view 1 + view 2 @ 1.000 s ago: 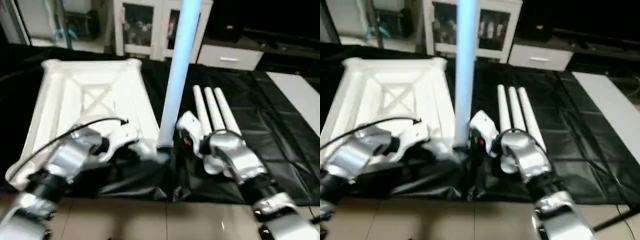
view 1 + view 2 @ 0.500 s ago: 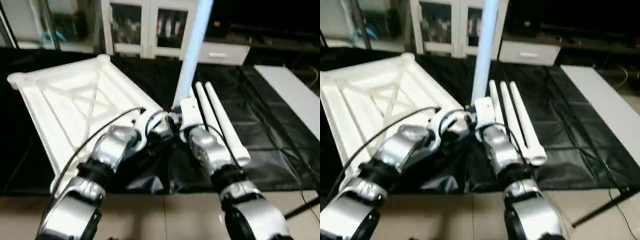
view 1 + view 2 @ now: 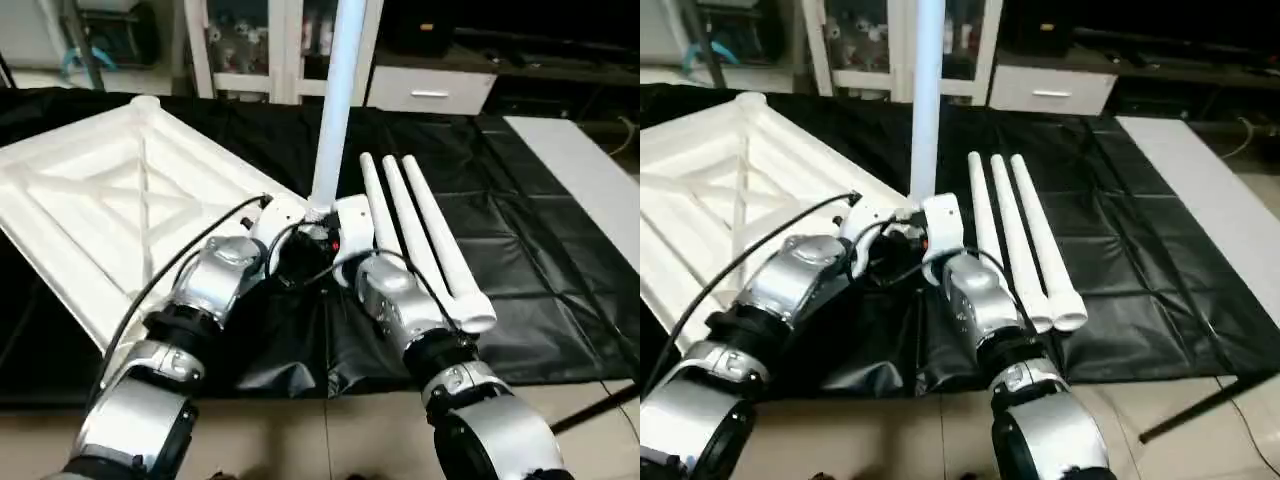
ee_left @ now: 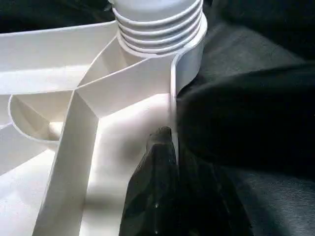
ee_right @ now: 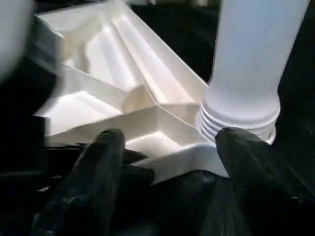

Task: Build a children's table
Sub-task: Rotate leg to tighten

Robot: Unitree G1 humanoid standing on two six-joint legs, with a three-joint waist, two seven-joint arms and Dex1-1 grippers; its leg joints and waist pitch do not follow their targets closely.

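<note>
Left eye view: the tabletop (image 3: 110, 215) lies underside up on the black-covered surface (image 3: 540, 250), and everything else is placed from it. Its ribbed X-brace faces the camera, with one corner pointing toward the robot.

At that near corner the left hand (image 4: 165, 147) has its fingers together, pinching the tabletop's thin rim wall just below the socket (image 4: 189, 54). The left wrist view shows the black fingertips closed right at the edge.

In the same socket stands a leg (image 3: 335, 100), upright and rising out of the top of the picture. Several rings of thread at its base (image 4: 160, 29) sit exposed above the socket, so my judgement is that it is not fully seated.

Just right of that corner, the right hand (image 5: 170, 142) has its fingers spread, the leg's base behind the right one, gripping nothing.

Further right of the tabletop, three spare legs (image 3: 420, 235) lie side by side on the cloth, touching one another.

The risks as I see them: with the right hand released, the tall leg may lean or tip out if the thread has barely caught. The left hand's pinch on a thin rim is slight; a twist on the leg could spin the tabletop. The bunched cloth (image 3: 270, 365) near the corner could also snag.
</note>
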